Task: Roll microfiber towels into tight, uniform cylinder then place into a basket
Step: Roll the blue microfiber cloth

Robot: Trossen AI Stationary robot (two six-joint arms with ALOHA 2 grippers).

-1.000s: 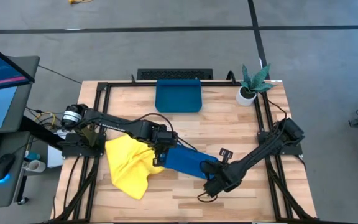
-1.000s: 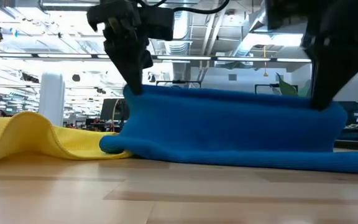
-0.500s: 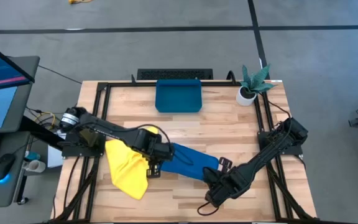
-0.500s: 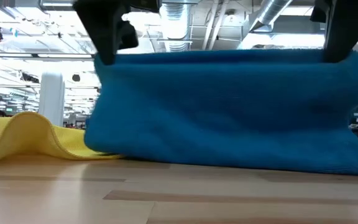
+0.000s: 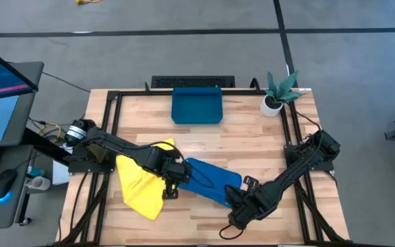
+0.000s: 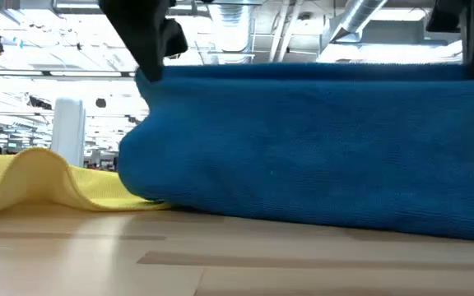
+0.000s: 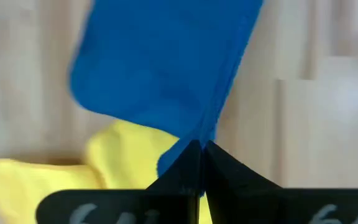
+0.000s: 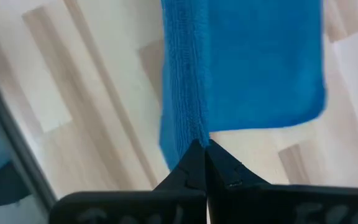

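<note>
A medium blue towel (image 5: 211,180) is held up by its near edge between my two grippers; it fills most of the low view (image 6: 319,148). My left gripper (image 5: 172,185) is shut on its left end and my right gripper (image 5: 235,206) on its right end. A bright yellow towel (image 5: 141,184) lies crumpled on the table to the left, partly under my left arm; it also shows in the low view (image 6: 39,181). The dark teal basket (image 5: 197,106) stands at the table's far edge. My left gripper pinches the blue towel's raised edge at its left end (image 7: 211,127) between its two shut fingers, from above, pointing down. The towel hangs below the fingers, and its lower part (image 6: 220,205) lies on the table. One layer or several, I cannot tell. My right gripper pinches the same raised edge at its right end (image 8: 188,124) between its two shut fingers, from above, pointing down. The towel hangs below, and the edge between the two grippers (image 6: 319,70) runs straight and level.
A small white pot with a green plant (image 5: 278,92) stands at the far right corner. Bare wood lies between the towels and the basket. Black frame rails run along the table's left and right sides.
Both grippers have gone toward the table's near edge and a little up, staying shut on the blue towel. The towel's held edge has risen and come nearer, so the cloth has spread out from a low bunched strip into a taller sheet; its lower part stays on the table.
</note>
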